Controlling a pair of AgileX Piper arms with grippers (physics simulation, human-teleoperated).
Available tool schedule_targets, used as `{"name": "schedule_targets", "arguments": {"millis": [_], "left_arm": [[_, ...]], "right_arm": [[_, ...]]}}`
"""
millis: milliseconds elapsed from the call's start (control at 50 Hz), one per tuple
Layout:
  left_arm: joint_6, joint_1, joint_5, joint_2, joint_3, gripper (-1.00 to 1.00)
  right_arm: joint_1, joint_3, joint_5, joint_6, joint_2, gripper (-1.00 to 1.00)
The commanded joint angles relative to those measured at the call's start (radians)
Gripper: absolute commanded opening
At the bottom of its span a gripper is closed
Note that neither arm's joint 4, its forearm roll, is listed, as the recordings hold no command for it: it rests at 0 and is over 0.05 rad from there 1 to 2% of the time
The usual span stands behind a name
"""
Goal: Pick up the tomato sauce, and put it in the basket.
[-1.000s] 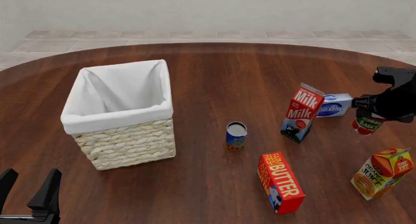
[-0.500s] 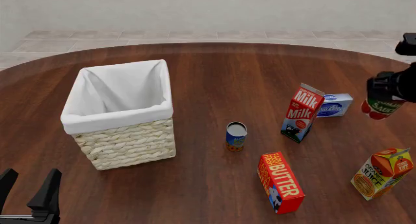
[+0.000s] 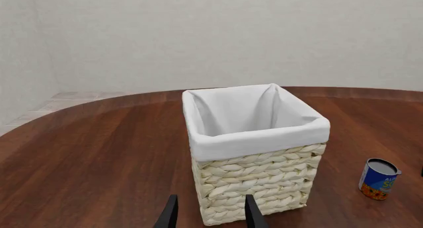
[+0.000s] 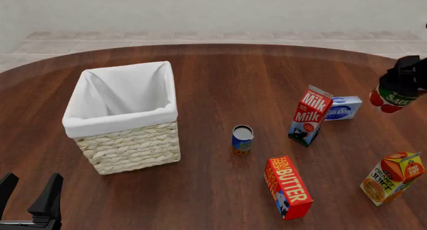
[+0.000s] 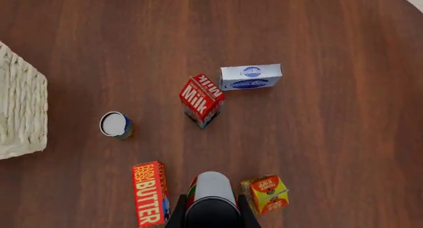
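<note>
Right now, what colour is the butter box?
Red with yellow lettering, the butter box shows clearest in the front view.

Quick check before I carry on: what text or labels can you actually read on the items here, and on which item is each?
"Milk": red milk carton.
"BUTTER", with smaller blurred words beside it: red butter box.
"JUICE", partly legible: orange juice carton.
White letters starting "SAU", cut off: tomato sauce, held in the right gripper.
Blue oval logo, unreadable: white and blue box.
Blue and orange can: print too small.

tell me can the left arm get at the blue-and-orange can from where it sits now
Probably yes. The left gripper is open and empty near the table's edge, and bare table lies between it and the blue-and-orange can; the basket stands beside that path.
</note>
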Motion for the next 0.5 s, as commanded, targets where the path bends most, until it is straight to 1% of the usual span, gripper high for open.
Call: {"name": "schedule_targets", "arguments": {"millis": [20, 100, 120, 140, 200, 240, 260, 320, 340, 360, 380, 420, 500], "left_arm": [[0.000, 0.000, 0.000, 0.000, 0.000, 1.00], [0.000, 0.000, 0.000, 0.000, 0.000, 1.00], [0.000, 0.000, 0.000, -0.001, 0.000, 1.00], [0.000, 0.000, 0.000, 0.000, 0.000, 1.00], [0.000, 0.000, 0.000, 0.000, 0.000, 1.00], [0.000, 0.000, 0.000, 0.000, 0.000, 1.00], [0.000, 0.000, 0.000, 0.000, 0.000, 1.00], [0.000, 0.000, 0.000, 0.000, 0.000, 1.00], [0.000, 0.000, 0.000, 0.000, 0.000, 1.00], [0.000, 0.000, 0.000, 0.000, 0.000, 1.00], [0.000, 0.000, 0.000, 0.000, 0.000, 1.00], [0.000, 0.000, 0.000, 0.000, 0.000, 1.00], [0.000, 0.000, 0.000, 0.000, 0.000, 1.00]], "right_arm": [[0.076, -0.033, 0.051, 0.016, -0.054, -1.00], [0.124, -0.048, 0.062, 0.015, -0.067, -1.00], [0.143, -0.049, 0.063, 0.020, -0.071, -1.00], [0.162, -0.038, 0.065, 0.040, -0.076, -1.00], [0.210, -0.038, 0.054, 0.041, -0.083, -1.00], [0.246, -0.017, 0.043, 0.043, -0.090, -1.00], [0.260, -0.017, 0.036, 0.051, -0.092, -1.00], [0.273, -0.005, 0.030, 0.053, -0.092, -1.00], [0.308, 0.010, 0.024, 0.062, -0.093, -1.00], [0.345, 0.003, 0.005, 0.083, -0.091, -1.00], [0.345, 0.003, 0.005, 0.083, -0.091, -1.00], [0.372, 0.001, -0.002, 0.080, -0.088, -1.00], [0.465, -0.003, -0.039, 0.126, -0.081, -1.00]]}}
